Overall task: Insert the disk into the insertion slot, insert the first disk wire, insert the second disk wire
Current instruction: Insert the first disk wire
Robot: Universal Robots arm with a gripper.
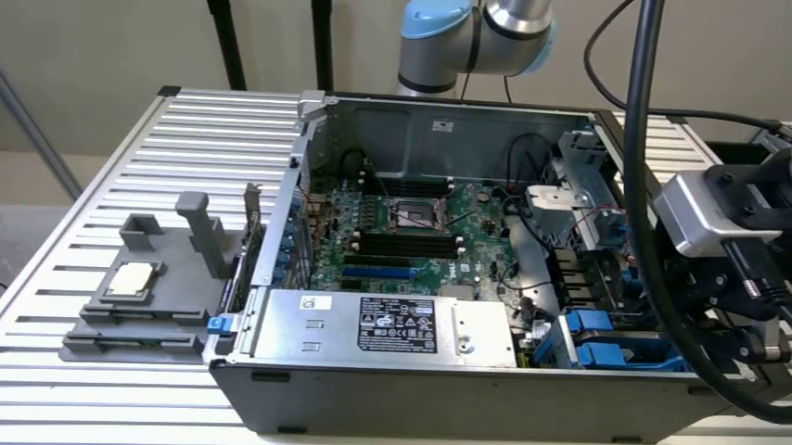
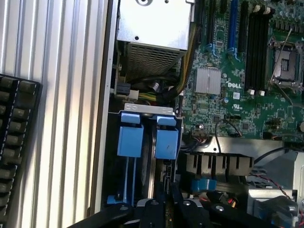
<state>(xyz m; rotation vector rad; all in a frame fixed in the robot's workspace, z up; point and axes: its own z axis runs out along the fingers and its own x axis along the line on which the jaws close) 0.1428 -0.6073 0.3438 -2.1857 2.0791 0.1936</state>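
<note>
Hand (image 2: 168, 204) pressed together, can't tell if it's pinching anything. Disk (image 2: 166, 142) looks seated in insertion slot (image 2: 142, 109), next to power supply (image 2: 152, 23). You risk snagging the cables (image 2: 156, 88) by the power supply, or bending a connector if misaligned.

Exterior view overlooks the case (image 1: 470, 400); nearer wrist view shares its insertion slot (image 2: 145, 109).
</note>
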